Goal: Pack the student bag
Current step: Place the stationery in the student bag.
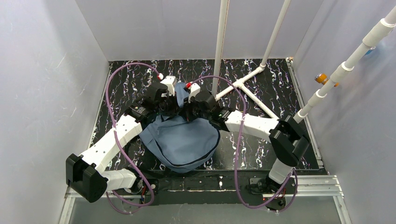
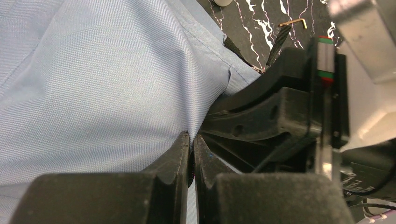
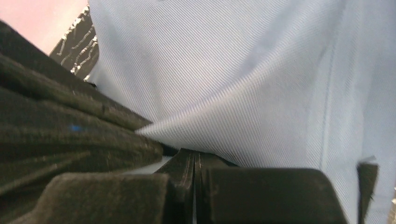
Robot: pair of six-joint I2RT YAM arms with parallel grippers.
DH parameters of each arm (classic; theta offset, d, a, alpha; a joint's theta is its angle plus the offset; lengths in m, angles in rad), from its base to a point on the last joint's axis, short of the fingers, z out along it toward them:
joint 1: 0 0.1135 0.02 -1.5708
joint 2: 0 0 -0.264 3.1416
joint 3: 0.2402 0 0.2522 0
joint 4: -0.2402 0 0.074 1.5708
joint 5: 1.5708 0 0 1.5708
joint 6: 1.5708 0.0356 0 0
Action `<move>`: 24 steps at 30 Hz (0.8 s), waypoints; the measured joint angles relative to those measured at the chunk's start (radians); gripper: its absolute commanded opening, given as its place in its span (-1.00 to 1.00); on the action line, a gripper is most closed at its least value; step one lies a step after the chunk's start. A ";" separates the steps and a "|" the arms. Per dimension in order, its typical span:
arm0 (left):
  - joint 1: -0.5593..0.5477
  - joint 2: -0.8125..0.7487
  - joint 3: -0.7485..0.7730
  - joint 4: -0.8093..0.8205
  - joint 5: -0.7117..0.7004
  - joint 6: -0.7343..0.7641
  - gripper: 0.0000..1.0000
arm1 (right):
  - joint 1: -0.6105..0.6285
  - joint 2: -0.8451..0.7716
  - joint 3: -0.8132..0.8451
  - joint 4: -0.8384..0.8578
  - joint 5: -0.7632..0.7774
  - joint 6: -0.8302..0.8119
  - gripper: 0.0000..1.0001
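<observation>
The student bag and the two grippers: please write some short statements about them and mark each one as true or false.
1. The student bag lies on the dark marbled table. True.
2. The left gripper stands wide open above the bag. False: it is shut, pinching the bag's fabric.
3. The right gripper is shut on a fold of the bag's fabric. True.
4. The bag is red. False: it is slate blue.
5. A white pipe frame stands on the table beyond the bag. True.

Far end of student bag (image 1: 181, 142) hidden
</observation>
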 measured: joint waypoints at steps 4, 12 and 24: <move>0.003 0.000 -0.002 0.000 -0.005 -0.006 -1.00 | 0.000 0.048 0.034 0.051 -0.018 0.021 -0.97; 0.003 -0.002 -0.003 0.005 -0.013 -0.007 -1.00 | 0.011 0.048 0.034 0.058 0.066 0.060 -0.27; 0.000 -0.003 -0.002 -0.013 -0.006 0.007 -0.58 | 0.004 -0.190 -0.067 -0.086 0.050 -0.005 0.36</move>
